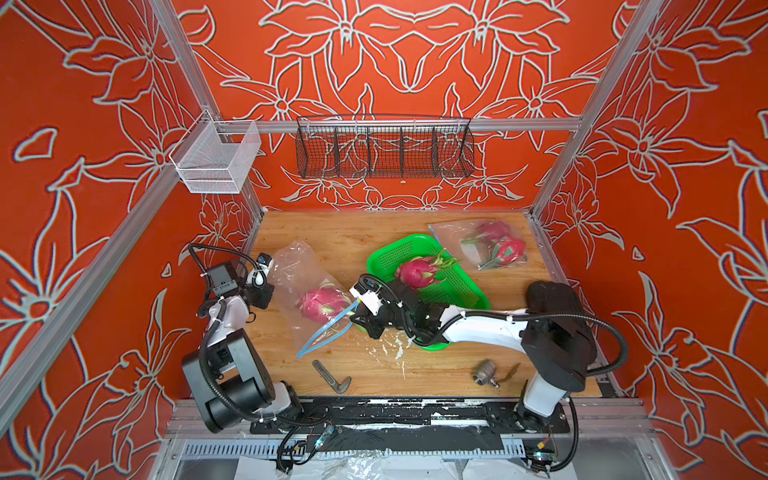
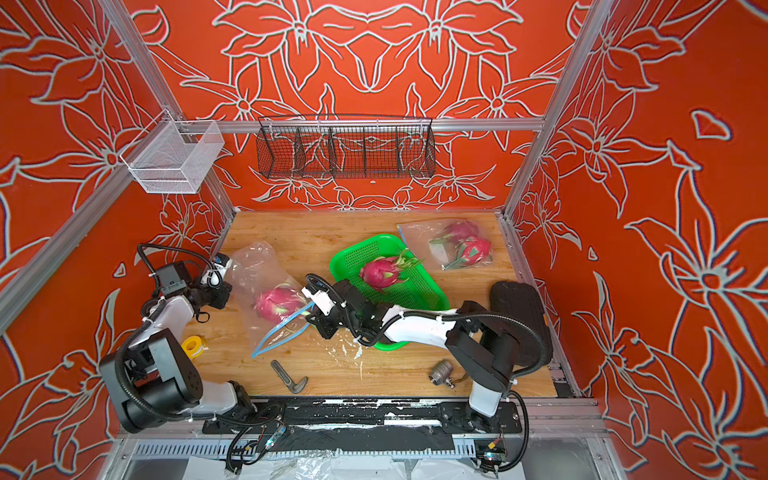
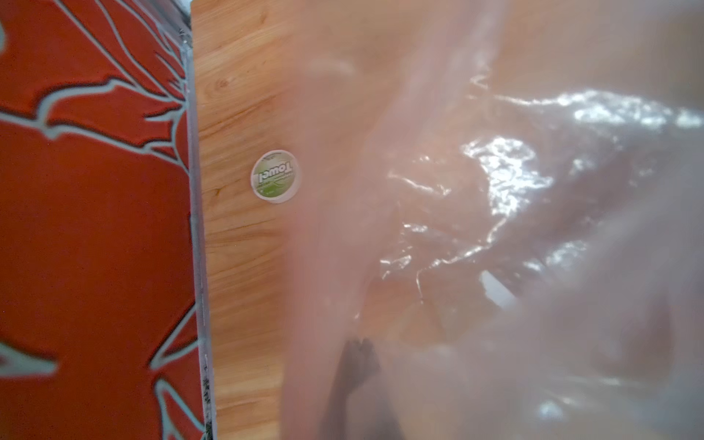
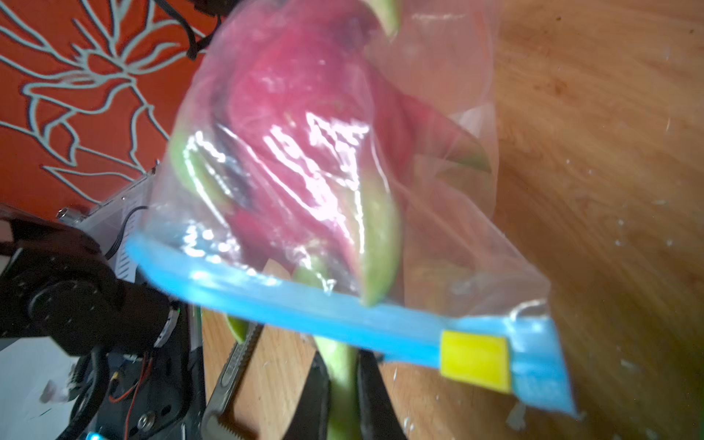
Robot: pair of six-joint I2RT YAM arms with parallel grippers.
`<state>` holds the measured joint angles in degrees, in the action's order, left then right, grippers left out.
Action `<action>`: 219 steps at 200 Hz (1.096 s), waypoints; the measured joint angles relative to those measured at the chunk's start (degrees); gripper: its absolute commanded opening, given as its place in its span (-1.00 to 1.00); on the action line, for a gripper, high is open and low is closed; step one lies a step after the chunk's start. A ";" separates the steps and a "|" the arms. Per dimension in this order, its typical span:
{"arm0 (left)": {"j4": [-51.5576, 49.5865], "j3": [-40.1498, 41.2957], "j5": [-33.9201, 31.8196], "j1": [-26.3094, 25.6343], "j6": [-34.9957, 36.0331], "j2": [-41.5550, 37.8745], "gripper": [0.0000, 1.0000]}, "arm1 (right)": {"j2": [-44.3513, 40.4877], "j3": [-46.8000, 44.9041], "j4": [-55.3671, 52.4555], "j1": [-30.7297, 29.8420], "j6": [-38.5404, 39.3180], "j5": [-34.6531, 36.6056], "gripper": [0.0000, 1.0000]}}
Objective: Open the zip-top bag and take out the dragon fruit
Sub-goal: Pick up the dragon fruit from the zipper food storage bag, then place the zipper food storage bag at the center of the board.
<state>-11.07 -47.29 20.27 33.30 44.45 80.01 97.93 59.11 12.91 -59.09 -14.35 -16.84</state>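
Observation:
A clear zip-top bag (image 1: 297,270) with a blue zip strip (image 4: 304,304) and a yellow slider (image 4: 474,360) lies at the table's left, its mouth gaping toward the front. One magenta dragon fruit (image 1: 322,305) (image 4: 304,152) sits inside near the mouth. My right gripper (image 1: 356,318) (image 4: 343,365) is shut on a green scale of that fruit, which pokes out past the zip. At the bag's closed far end my left gripper (image 1: 271,291) (image 3: 358,352) is shut on the plastic, its fingers dim behind the film. Another dragon fruit (image 1: 417,272) lies in the green basket (image 1: 399,249).
A second bag (image 1: 494,245) with two dragon fruits lies at the back right. Near the front edge are a grey wrench (image 1: 330,376) and a metal fitting (image 1: 485,372), with a yellow tape roll (image 2: 193,345) at the left. A round towel tablet (image 3: 275,176) lies beside the left wall.

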 measured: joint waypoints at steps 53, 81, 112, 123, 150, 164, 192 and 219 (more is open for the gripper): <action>0.35 -3.87 -4.13 -6.54 -10.21 4.59 -1.00 | -8.70 -4.63 -13.86 -0.02 0.55 0.35 -1.00; -4.09 -10.78 -5.49 -6.82 -16.02 9.84 -1.00 | -15.43 -5.99 -19.28 -0.04 2.21 0.59 -1.00; -3.78 -15.98 -10.40 -6.34 -20.55 13.75 -1.00 | -23.80 -9.79 -25.33 -0.13 3.28 0.50 -1.00; -3.87 -15.98 -11.45 -6.43 -21.24 13.84 -1.00 | -26.58 -10.54 -27.43 -0.11 3.30 1.01 -1.00; -3.98 -15.56 -12.72 -7.96 -22.25 13.92 -1.00 | -32.89 -10.08 -32.61 0.94 3.61 3.67 -1.00; -4.33 -15.52 -12.50 -8.55 -22.93 13.92 -1.00 | -35.26 -8.52 -34.62 3.10 3.65 5.25 -1.00; -4.87 -15.52 -11.17 -9.22 -24.11 13.90 -0.13 | -38.34 -5.77 -37.18 9.60 3.76 8.72 -1.00; -5.53 -15.52 -10.51 -11.17 -23.80 13.84 0.61 | -38.45 -4.24 -41.97 13.16 4.98 15.37 -1.00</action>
<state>-16.60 -62.81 9.76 22.13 20.64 93.84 59.48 54.87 -29.06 -45.93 -9.37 -1.48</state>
